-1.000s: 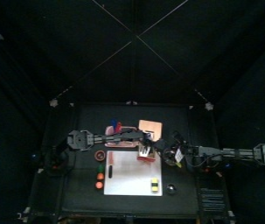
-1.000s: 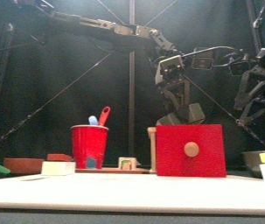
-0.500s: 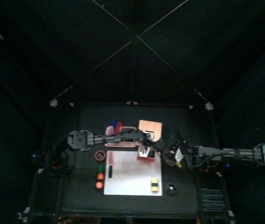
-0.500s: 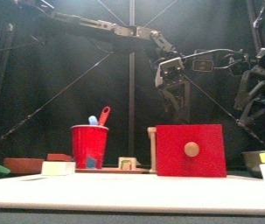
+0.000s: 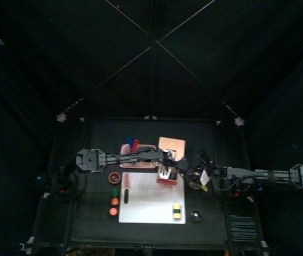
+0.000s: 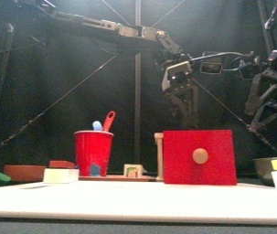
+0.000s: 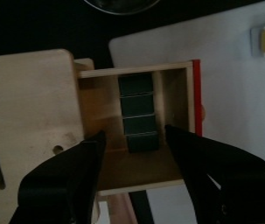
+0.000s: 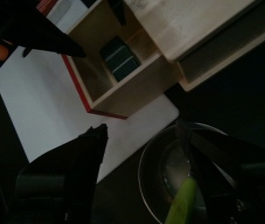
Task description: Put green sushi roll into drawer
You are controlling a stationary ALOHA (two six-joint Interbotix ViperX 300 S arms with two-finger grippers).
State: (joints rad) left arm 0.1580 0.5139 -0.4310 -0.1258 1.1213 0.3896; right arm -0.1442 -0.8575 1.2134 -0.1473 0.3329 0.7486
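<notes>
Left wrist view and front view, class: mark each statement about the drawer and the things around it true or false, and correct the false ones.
1. The drawer is pulled open. True.
2. The green sushi roll lies on the white mat. False: it lies inside the drawer.
3. The left gripper has its jaws shut on the roll. False: the jaws stand wide open above the drawer, holding nothing.
4. The drawer has a red front with a round knob. True.
5. The red cup is empty. False: utensils stand in it.
</notes>
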